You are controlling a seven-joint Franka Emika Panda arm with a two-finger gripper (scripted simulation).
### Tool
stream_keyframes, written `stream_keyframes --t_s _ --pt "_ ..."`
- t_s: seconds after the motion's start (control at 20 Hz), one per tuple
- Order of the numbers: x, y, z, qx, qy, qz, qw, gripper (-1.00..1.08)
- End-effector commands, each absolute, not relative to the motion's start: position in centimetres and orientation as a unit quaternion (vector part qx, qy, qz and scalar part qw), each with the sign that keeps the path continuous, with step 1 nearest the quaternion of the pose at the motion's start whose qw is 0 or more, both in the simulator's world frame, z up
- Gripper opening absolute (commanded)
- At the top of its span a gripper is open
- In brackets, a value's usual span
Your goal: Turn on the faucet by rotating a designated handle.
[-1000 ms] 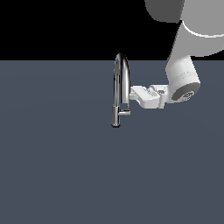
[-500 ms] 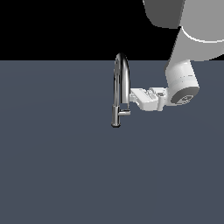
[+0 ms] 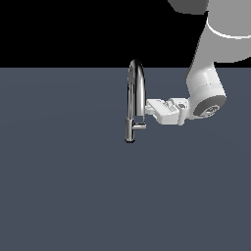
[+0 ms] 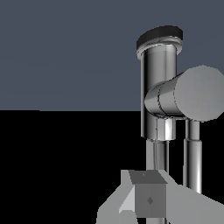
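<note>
The chrome faucet (image 3: 136,93) stands on the grey floor, with a high arched spout and a short cylindrical base. Its stubby handle (image 3: 139,126) sticks out low down toward the exterior view's right. My white gripper (image 3: 149,106) comes in level from the exterior view's right, fingertips by the spout, above the handle. It looks shut and holds nothing. In the wrist view the faucet body (image 4: 156,87) and the handle (image 4: 186,97) with its round end face are close ahead, and the gripper (image 4: 148,197) sits short of the handle.
The grey floor (image 3: 63,186) spreads flat around the faucet. The thick white arm (image 3: 206,83) comes down from the upper part of the exterior view's right. Nothing else stands near.
The wrist and gripper have dropped slightly and stayed beside the spout. The faucet and handle look unmoved.
</note>
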State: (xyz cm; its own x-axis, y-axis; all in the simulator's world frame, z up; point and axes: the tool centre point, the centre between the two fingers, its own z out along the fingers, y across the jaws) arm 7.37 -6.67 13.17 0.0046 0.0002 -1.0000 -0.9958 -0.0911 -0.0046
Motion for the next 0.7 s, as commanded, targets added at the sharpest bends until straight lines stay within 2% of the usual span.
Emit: stream_keyframes --t_s 0.0,0.65 --pt "6.9 -6.7 13.3 -0.523 0.476 0.521 0.478 -1.00" --pt "4.0 -7.0 14.0 -0.523 0.476 0.521 0.478 -1.00"
